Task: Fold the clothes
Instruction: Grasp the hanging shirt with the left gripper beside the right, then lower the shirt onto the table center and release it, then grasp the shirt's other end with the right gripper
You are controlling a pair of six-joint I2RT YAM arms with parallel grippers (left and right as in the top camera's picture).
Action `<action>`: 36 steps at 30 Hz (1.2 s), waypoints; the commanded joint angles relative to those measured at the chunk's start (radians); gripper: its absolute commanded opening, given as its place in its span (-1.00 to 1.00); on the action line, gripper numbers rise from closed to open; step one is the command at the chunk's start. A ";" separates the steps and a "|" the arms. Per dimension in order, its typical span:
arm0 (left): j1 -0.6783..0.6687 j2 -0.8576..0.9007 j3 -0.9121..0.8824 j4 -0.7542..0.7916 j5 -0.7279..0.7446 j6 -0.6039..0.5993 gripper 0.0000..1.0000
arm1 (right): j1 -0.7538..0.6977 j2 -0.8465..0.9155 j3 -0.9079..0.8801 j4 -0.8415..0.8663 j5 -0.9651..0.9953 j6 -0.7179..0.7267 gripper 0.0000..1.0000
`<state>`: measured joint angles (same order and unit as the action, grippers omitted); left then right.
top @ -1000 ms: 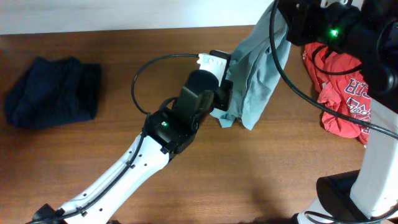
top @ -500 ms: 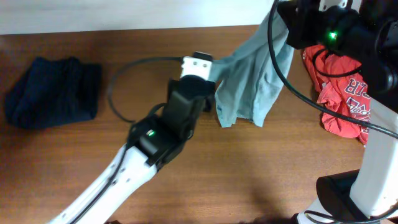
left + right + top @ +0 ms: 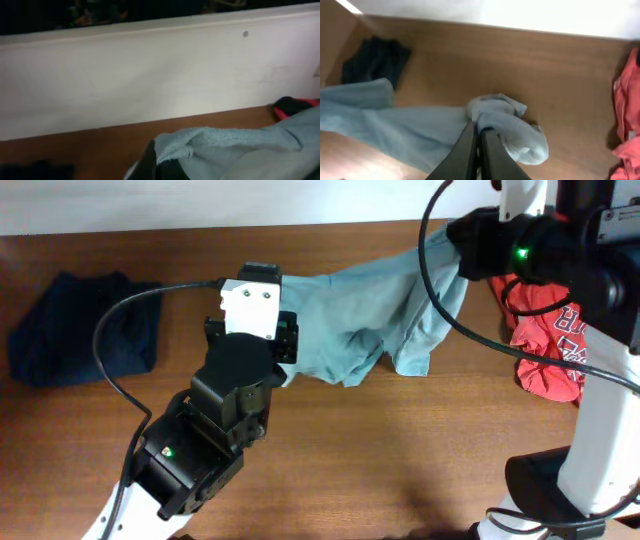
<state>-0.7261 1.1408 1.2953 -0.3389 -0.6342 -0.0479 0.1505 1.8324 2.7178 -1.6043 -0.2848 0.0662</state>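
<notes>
A light blue garment (image 3: 370, 315) is stretched in the air between my two grippers across the back middle of the table. My left gripper (image 3: 283, 330) is shut on its left edge; the wrist view shows the blue hem (image 3: 200, 142) pinched at the finger (image 3: 152, 160). My right gripper (image 3: 455, 240) is shut on its right end, with bunched blue cloth (image 3: 515, 130) at the closed fingers (image 3: 479, 135). The lower part of the garment hangs toward the table.
A folded dark navy garment (image 3: 85, 325) lies at the far left, also in the right wrist view (image 3: 375, 57). A crumpled red garment (image 3: 545, 330) with white lettering lies at the right. A white wall (image 3: 150, 75) borders the table's back edge.
My left gripper has pulled the blue garment's edge leftward, spreading it from a hanging bunch into a wide stretched sheet. My right gripper stayed near the back right.
</notes>
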 commanded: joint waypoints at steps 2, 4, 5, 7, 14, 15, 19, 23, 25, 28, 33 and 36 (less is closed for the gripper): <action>0.002 -0.008 0.015 0.030 -0.077 0.082 -0.99 | 0.006 0.033 -0.021 -0.034 0.013 -0.054 -0.90; 0.002 -0.008 0.015 0.051 -0.117 0.107 -0.99 | 0.006 0.044 -0.046 -0.047 0.016 -0.063 -0.90; 0.002 -0.008 0.015 0.065 -0.149 0.124 -0.99 | 0.006 0.052 -0.064 -0.050 0.021 -0.063 -0.91; 0.002 -0.008 0.015 0.093 -0.204 0.167 -0.99 | 0.005 0.065 -0.097 -0.052 0.031 -0.063 -0.91; 0.002 -0.010 0.015 0.137 -0.354 0.249 -0.99 | -0.012 0.129 -0.206 0.011 0.035 -0.064 -0.89; 0.003 -0.010 0.015 0.137 -0.362 0.249 -0.99 | -0.021 0.141 -0.216 0.025 0.035 -0.070 -0.89; 0.021 -0.010 0.015 0.123 -0.369 0.252 -0.99 | -0.061 0.181 -0.233 0.050 0.034 -0.090 -0.72; 0.054 -0.010 0.015 0.114 -0.369 0.252 -0.99 | -0.095 0.205 -0.237 0.043 0.027 -0.097 -0.60; 0.063 -0.010 0.015 0.115 -0.368 0.251 -0.99 | -0.100 0.217 -0.241 0.031 0.027 -0.109 -0.58; 0.064 -0.010 0.015 0.114 -0.360 0.251 -0.99 | -0.096 0.234 -0.264 0.000 -0.006 -0.154 -0.55; 0.064 -0.010 0.015 0.114 -0.354 0.251 -0.99 | -0.076 0.238 -0.377 -0.008 -0.159 -0.283 -0.28; 0.064 -0.010 0.015 0.114 -0.354 0.251 -0.99 | -0.057 0.238 -0.467 -0.002 -0.190 -0.341 -0.17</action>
<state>-0.6670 1.1469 1.2953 -0.2272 -0.9699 0.1879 0.0704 2.0499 2.3165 -1.6051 -0.3901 -0.1753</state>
